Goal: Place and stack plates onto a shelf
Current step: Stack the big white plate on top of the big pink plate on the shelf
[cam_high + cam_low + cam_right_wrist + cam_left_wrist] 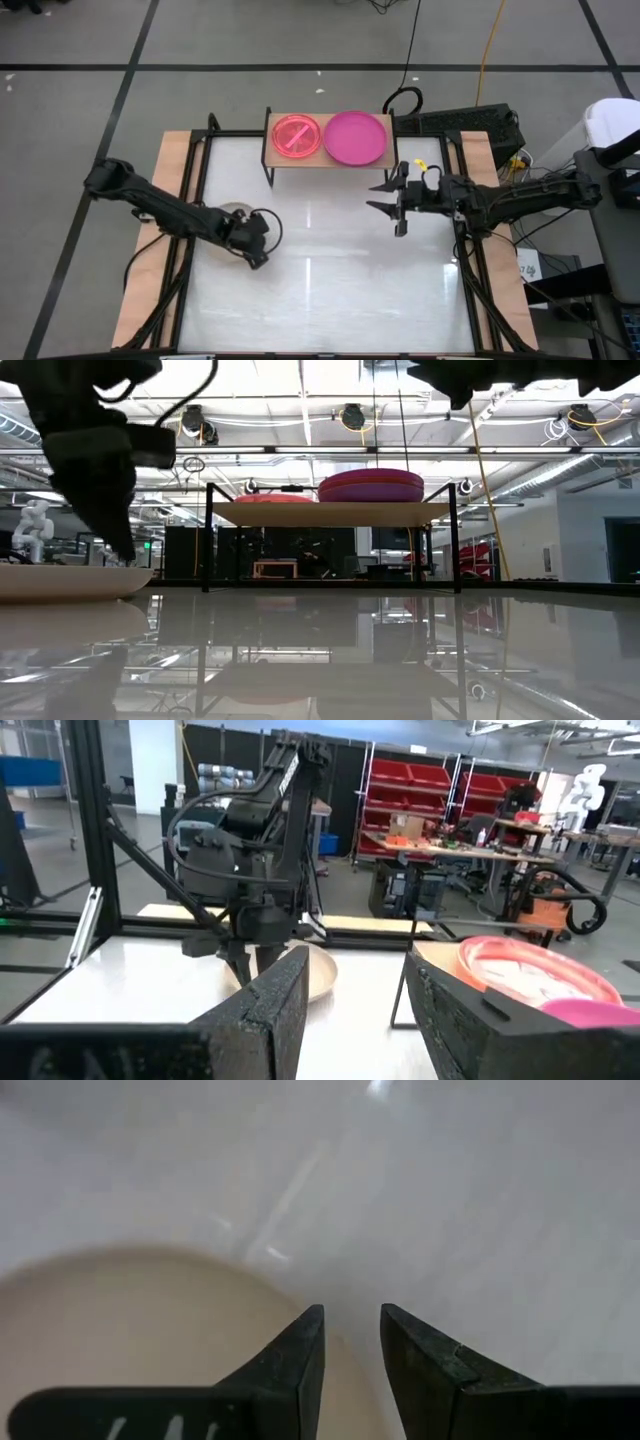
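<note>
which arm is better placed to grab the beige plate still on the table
Left. The left claw hangs right at the edge of the beige plate on the white tabletop, fingers slightly parted. The right claw is open, empty, across the table, in front of the shelf.

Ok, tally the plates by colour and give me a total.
Pink round plastic plate, on the shelf: 1
Magenta round plastic plate, on the shelf: 1
Beige round plastic plate, on the table under the left hand: 1
Total: 3 in plain sight; the low view hints at another layer under the magenta one, which I cannot confirm.
</note>
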Controlling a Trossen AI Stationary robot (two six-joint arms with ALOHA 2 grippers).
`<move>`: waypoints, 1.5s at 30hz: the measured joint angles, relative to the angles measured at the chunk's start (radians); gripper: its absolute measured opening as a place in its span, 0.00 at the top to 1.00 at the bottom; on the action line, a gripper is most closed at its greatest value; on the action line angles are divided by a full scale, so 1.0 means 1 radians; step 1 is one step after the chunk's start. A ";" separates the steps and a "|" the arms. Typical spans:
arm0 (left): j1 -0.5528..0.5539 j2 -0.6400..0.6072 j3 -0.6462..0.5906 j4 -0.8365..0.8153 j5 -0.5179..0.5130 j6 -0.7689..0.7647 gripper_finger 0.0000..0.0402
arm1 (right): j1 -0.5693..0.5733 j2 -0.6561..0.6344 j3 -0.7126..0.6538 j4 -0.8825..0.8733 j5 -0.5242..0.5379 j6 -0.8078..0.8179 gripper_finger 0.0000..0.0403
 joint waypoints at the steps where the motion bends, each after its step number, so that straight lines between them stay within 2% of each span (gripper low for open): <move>1: 0.000 0.012 0.000 -0.003 0.019 -0.012 0.74 | 0.000 0.000 0.000 -0.008 0.000 0.002 0.63; 5: 0.000 0.039 0.000 -0.026 0.058 -0.084 0.74 | 0.000 0.000 0.000 -0.022 0.000 0.002 0.63; 11: 0.000 0.044 0.000 -0.113 0.062 -0.185 0.74 | -0.001 0.001 0.000 -0.022 0.000 0.002 0.63; 20: 0.000 0.076 0.000 -0.119 0.045 -0.197 0.74 | -0.001 0.001 0.000 -0.025 0.000 0.003 0.63; 23: 0.000 0.103 0.000 -0.116 0.062 -0.192 0.79 | -0.001 0.001 0.000 -0.036 0.000 0.013 0.63; 27: 0.000 0.117 0.008 -0.127 0.053 -0.169 0.92 | -0.001 0.002 0.000 -0.038 0.000 0.014 0.63; 29: -0.001 0.115 0.020 -0.140 0.043 -0.145 0.97 | -0.001 0.002 0.000 -0.039 0.000 0.014 0.63; 36: -0.003 0.115 0.176 -0.169 0.047 -0.012 0.98 | -0.001 0.003 0.000 -0.042 0.000 0.029 0.63; 41: -0.031 0.115 0.354 -0.125 -0.035 0.238 0.98 | -0.001 0.003 -0.013 -0.033 0.000 0.029 0.63; 45: -0.049 0.115 0.465 -0.064 -0.161 0.474 0.98 | -0.001 0.003 -0.037 0.039 -0.005 0.087 0.63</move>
